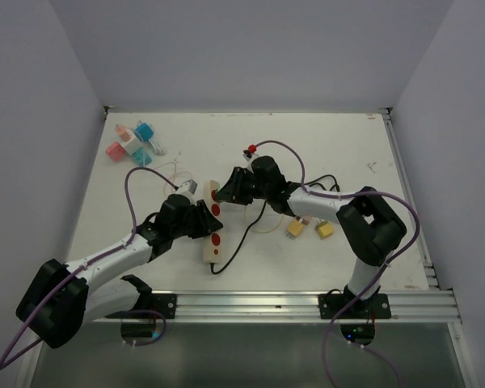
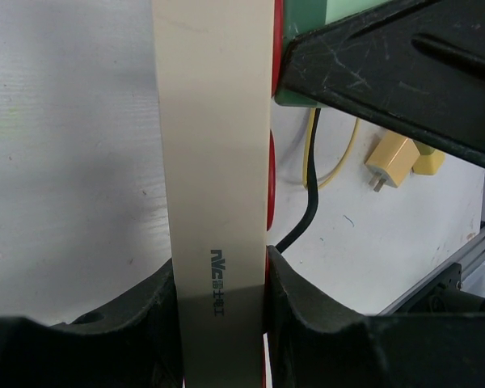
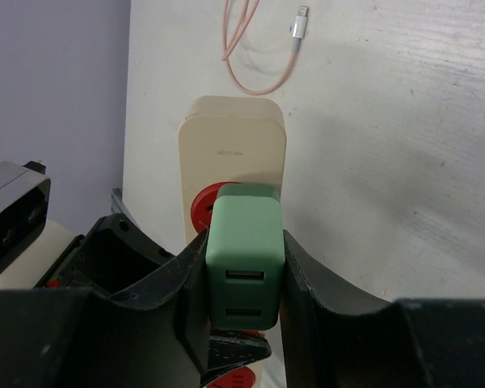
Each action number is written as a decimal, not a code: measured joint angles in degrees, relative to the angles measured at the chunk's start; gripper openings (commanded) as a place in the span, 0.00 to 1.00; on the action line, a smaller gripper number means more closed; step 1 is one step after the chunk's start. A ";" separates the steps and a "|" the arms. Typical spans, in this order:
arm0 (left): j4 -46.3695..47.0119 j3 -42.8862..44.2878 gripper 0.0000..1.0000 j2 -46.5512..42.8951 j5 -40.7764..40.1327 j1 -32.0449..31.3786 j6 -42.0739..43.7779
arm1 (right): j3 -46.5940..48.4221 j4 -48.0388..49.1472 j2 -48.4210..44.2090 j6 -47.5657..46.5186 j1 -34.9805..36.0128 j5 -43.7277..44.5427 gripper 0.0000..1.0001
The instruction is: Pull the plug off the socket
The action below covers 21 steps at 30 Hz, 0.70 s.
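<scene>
The right claw pinches a green USB charger plug, which sits squarely between its two fingers. Just beyond the fingertips, the plug is seated in a red socket of a cream power strip. The left claw is clamped around the strip's body, on the white bench.

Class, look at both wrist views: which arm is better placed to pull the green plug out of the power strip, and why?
Right. The right gripper is shut on the green plug, which sits in the cream power strip; the left gripper clamps the strip's sides, bracing it.
</scene>
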 measured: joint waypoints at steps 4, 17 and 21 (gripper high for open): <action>0.11 -0.04 0.00 0.24 0.15 0.00 -0.02 | 0.00 -0.37 -0.04 -0.28 0.07 0.22 0.00; 2.73 0.20 0.70 3.91 0.85 -0.04 -0.15 | -2.19 -1.60 -1.70 -1.29 1.27 0.46 0.00; 3.74 0.98 0.72 5.84 1.38 -0.04 -0.20 | -2.93 -1.49 -2.03 -1.29 2.10 0.48 0.00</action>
